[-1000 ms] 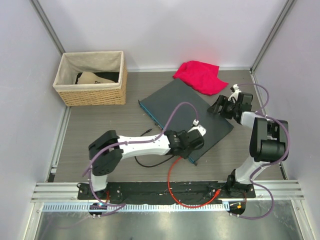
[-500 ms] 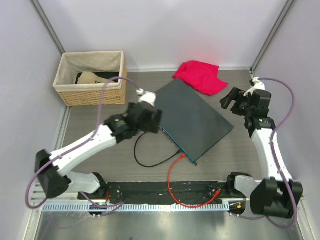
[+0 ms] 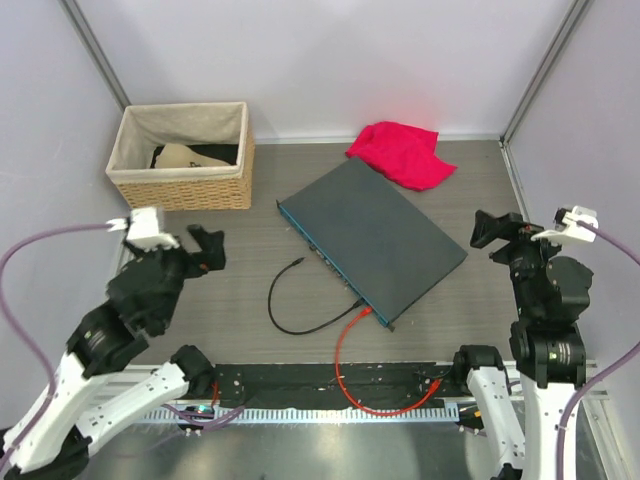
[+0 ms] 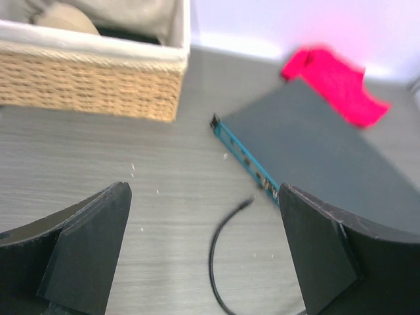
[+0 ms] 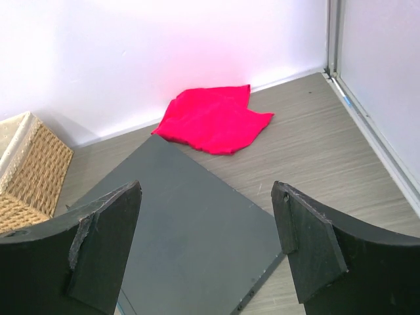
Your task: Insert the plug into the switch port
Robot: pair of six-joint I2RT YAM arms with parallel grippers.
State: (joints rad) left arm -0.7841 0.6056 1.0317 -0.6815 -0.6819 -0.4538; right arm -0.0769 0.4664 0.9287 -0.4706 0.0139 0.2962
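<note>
Red cable [image 3: 338,362] ran up from the near rail to the plug [image 3: 363,313]. The plug sat against the near end of the teal front face [image 3: 322,255] of the switch box [image 3: 385,235]. It looked seated in a switch port [image 3: 367,316], but it was too small to be sure. Just left of it, a black cable [image 3: 275,305] looped on the table [image 3: 220,300], its free end lying loose near the teal face and not in it.

Handling, as a judgement: the plug is light, with a stiff little plastic body and probably a fragile latch tab. The cable behind is springy and would tug it off line. Best hold is across the body's flat sides, just behind the nose, not on the cable. The box looked heavy enough to stay put under a gentle push.

Left gripper [image 4: 203,191] hung at the near left, raised and aimed toward the box but well apart from it. Its fingers were spread fully and had nothing between them. Right gripper [image 5: 207,189] hung at the near right beside the box's right corner, also gaping and empty.

Far left was the basket [image 3: 180,190]. Far centre was the red cloth [image 3: 400,155], touching the box's far corner.
</note>
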